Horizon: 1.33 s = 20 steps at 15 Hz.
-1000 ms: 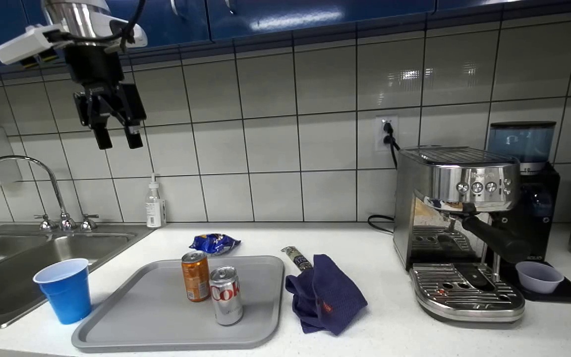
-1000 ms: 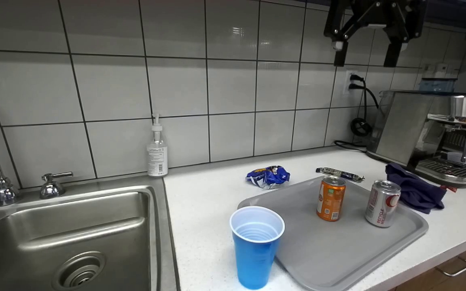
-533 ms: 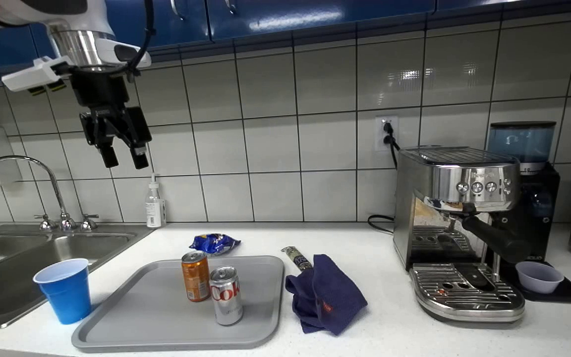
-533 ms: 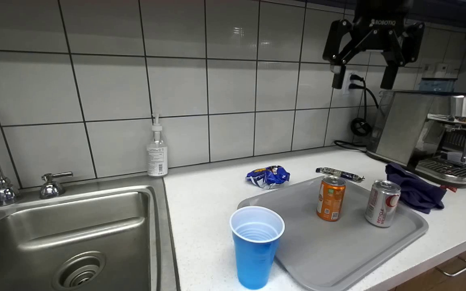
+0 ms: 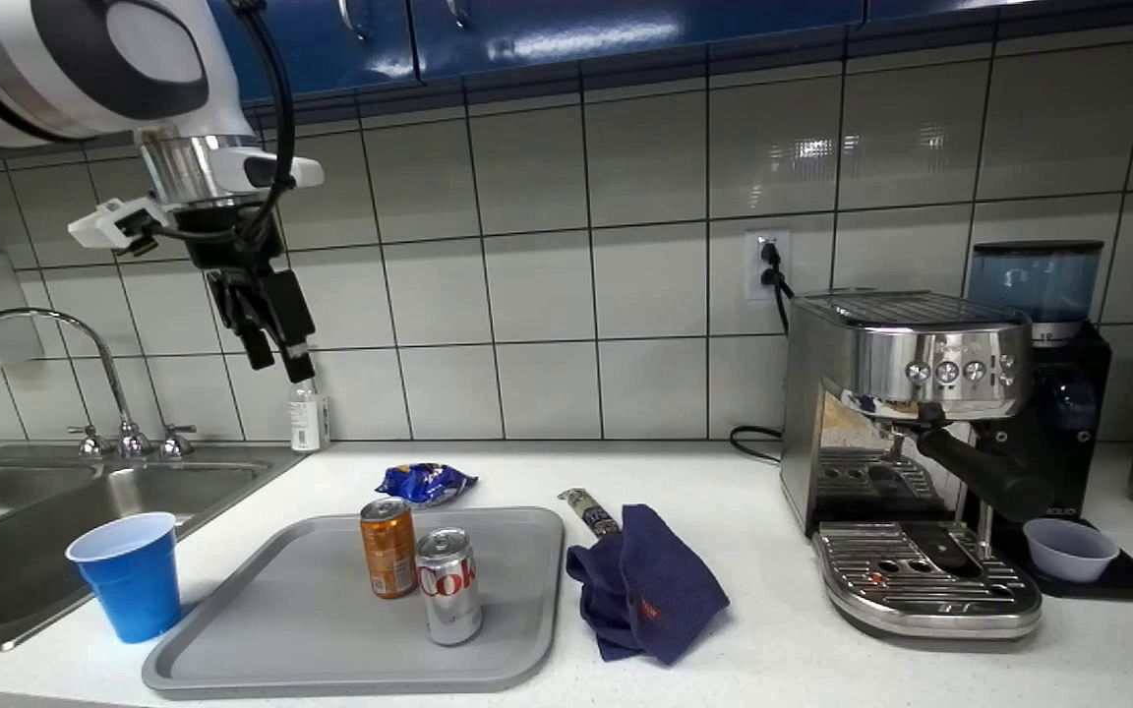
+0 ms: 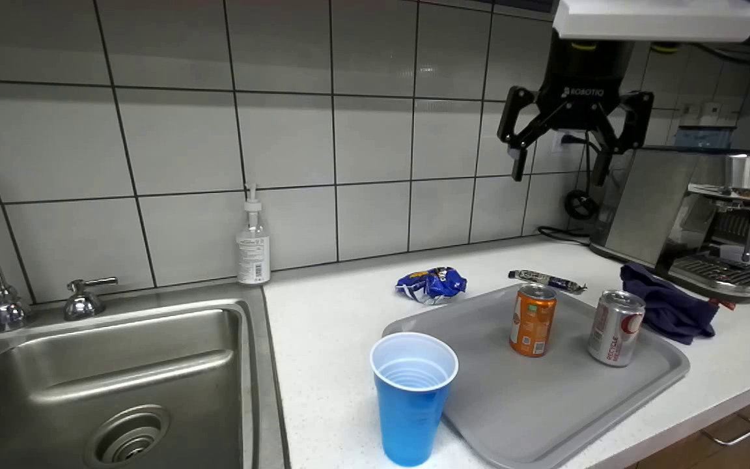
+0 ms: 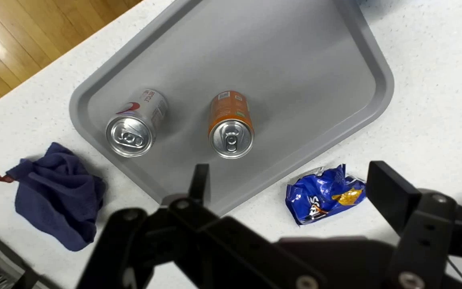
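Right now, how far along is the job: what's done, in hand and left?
Nothing looks done yet: the fingers stand open, and the orange can and silver can are upright on the gray tray. In hand: nothing; the fingers hang above the counter, touching no object. Left, probably: a grasp and any lift, since the fingers are empty and the blue packet lies on the counter beside the tray.

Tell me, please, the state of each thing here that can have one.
End effector: open, empty
Orange can: upright
Silver can: upright
Gray tray: lying flat
Blue cup: upright
Blue snack bag: crumpled
Wrapped bar: lying flat
Towel: bunched up
Pump bottle: upright
Faucet: not running
Espresso machine: on or off unclear
Blue cabinet: shut
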Motion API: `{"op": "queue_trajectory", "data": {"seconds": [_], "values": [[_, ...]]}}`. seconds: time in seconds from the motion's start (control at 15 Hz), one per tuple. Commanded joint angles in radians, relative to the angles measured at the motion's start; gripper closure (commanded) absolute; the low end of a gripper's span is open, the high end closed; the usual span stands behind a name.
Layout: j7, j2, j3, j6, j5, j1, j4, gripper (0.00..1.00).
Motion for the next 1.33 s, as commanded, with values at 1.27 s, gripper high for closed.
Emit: {"op": "queue_trajectory", "data": {"seconds": [1.27], "values": [[0.323,0.478,-0.07,0.065,-0.186,0.012,0.202,0.0]]}}
